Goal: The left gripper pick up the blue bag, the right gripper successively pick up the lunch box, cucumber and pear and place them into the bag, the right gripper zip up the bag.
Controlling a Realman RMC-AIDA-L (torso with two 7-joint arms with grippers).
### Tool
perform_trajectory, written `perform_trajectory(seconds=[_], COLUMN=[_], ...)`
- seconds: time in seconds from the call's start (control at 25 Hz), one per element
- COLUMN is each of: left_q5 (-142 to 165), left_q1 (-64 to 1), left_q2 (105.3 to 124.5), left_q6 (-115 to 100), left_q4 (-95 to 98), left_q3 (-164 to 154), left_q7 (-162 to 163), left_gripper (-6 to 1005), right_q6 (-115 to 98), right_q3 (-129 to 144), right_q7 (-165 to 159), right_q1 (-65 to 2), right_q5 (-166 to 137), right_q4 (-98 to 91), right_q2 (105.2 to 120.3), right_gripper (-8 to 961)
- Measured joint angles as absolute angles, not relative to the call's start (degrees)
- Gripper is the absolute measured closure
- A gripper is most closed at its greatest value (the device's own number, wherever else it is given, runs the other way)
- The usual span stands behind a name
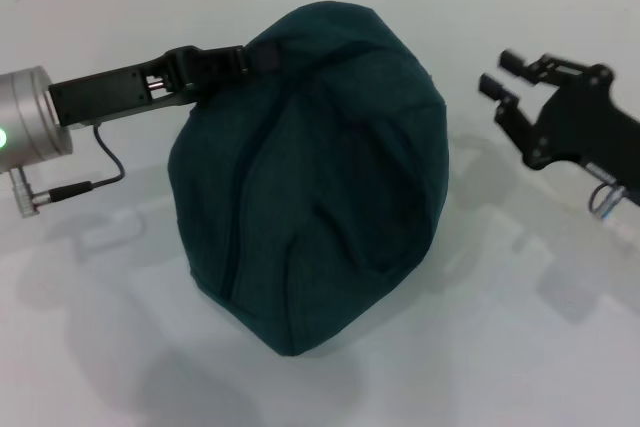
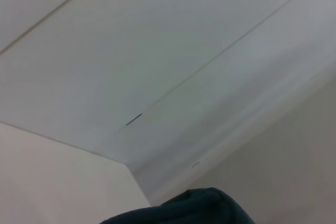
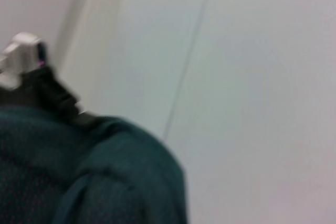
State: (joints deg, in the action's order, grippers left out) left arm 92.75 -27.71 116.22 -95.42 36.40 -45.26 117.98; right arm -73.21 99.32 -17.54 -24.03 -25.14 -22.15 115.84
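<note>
The blue bag (image 1: 320, 172) is a bulging dark teal fabric bag in the middle of the white table, and its mouth does not show. My left gripper (image 1: 245, 55) reaches in from the left and is shut on the bag's upper left edge. A corner of the bag (image 2: 189, 208) shows in the left wrist view. My right gripper (image 1: 500, 72) hovers to the right of the bag, nearly shut and holding nothing. The right wrist view shows the bag (image 3: 89, 171) and the left arm (image 3: 31, 72) behind it. The lunch box, cucumber and pear are out of view.
The white table (image 1: 500, 347) runs all around the bag, with a seam line along its far edge. A black cable (image 1: 100, 172) hangs from the left arm's silver cuff (image 1: 30, 117).
</note>
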Motion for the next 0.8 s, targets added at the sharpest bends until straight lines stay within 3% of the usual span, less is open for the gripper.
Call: perform_trajectory(seconds=[0.2, 0.4, 0.64, 0.8], left_q5=[91.37, 89.56, 89.43, 89.54], left_q1=[-27.81, -28.03, -30.74, -32.96], left_q2=[117.6, 118.62, 119.52, 119.5], left_q6=[-95.36, -95.21, -93.18, -91.48], left_q4=[36.36, 36.26, 33.36, 29.69], left_q3=[-45.26, -45.26, -45.7, -45.75], left_q7=[116.27, 114.81, 113.04, 111.2], left_gripper=[915, 910, 904, 900], right_q6=[-74.58, -75.04, -76.18, -76.79], right_q3=[98.97, 97.2, 97.12, 97.11], right_q7=[-17.65, -18.28, -18.55, -18.72], right_q1=[-22.37, -21.42, -20.46, -20.43], right_q5=[-20.03, -19.72, -19.63, -19.52], right_q4=[-22.15, -22.15, -22.14, -22.15], right_q2=[115.33, 115.22, 115.13, 115.13], right_gripper=[790, 561, 353, 288])
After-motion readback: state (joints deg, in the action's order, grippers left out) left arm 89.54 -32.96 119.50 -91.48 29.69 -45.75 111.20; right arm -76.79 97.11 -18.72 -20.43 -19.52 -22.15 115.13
